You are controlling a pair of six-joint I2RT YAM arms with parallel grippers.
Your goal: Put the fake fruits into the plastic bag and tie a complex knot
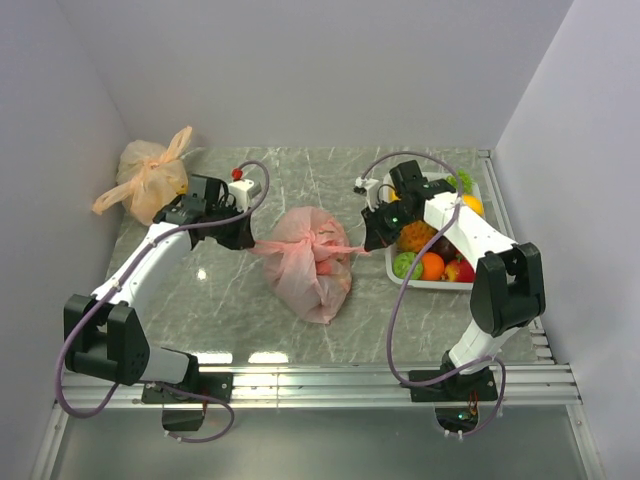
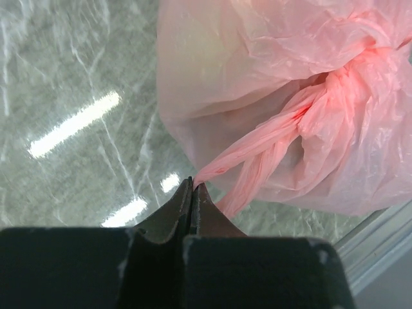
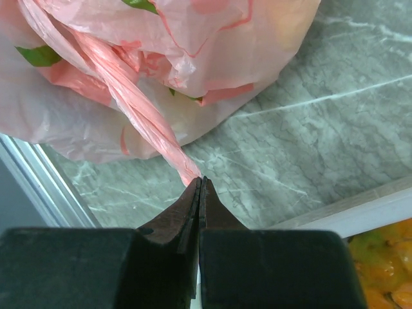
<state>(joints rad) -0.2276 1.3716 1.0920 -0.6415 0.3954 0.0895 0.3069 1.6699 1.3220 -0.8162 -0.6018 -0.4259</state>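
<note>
The pink plastic bag [image 1: 305, 265] lies in the middle of the table, bulging, its handles twisted into a knot [image 1: 318, 238] on top. My left gripper [image 1: 250, 240] is at the bag's left side, shut on one twisted handle strand [image 2: 257, 151]. My right gripper [image 1: 372, 240] is at the bag's right side, shut on the other strand [image 3: 138, 106]. Both strands run taut from the knot [image 2: 351, 74]. Green and red shapes show through the bag [image 3: 38, 55]. More fake fruits [image 1: 432, 262] lie in the white basket [image 1: 425, 284] at the right.
A pale orange knotted bag [image 1: 150, 178] sits at the back left corner. Walls close in the left, back and right sides. A metal rail [image 1: 400, 375] runs along the table's near edge.
</note>
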